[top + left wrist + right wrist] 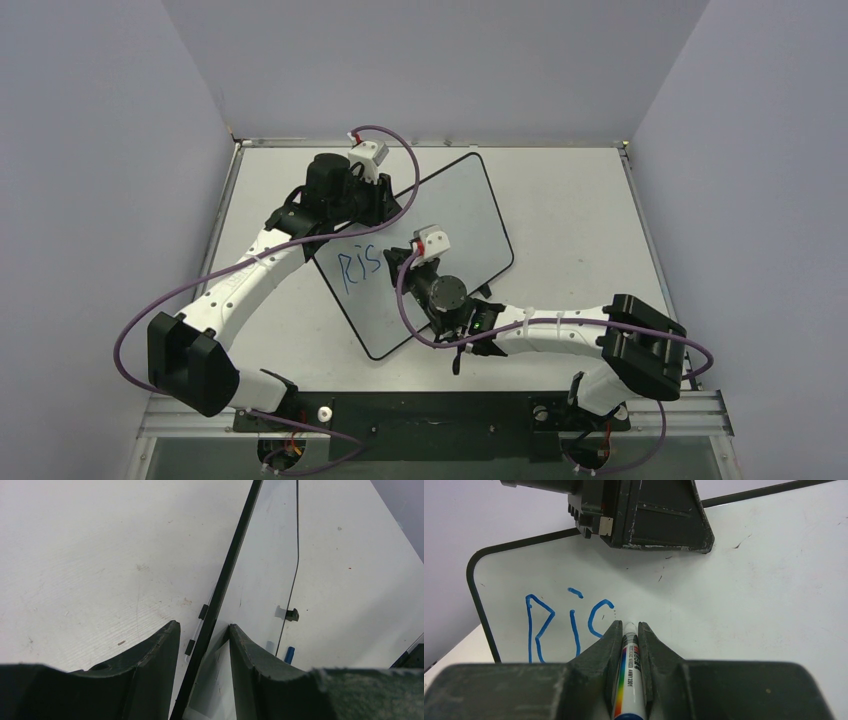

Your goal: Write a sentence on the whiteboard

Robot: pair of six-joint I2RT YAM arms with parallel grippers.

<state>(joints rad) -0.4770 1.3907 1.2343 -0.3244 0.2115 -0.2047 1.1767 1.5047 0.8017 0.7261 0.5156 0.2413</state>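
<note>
Blue strokes reading "Ris" begin the sentence at the left end of the whiteboard, which stands tilted mid-table. The right gripper is clamped on the marker, and the left gripper pinches the board's edge. The next letter needs light, even pressure and firm bracing. Whether the nib touches, I can't tell.

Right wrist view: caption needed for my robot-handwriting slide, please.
Right pincer holds a marker to the whiteboard beside blue letters "Ris", while the left pincer grips the board's far edge.

Lab cell: plain walls, table
</note>
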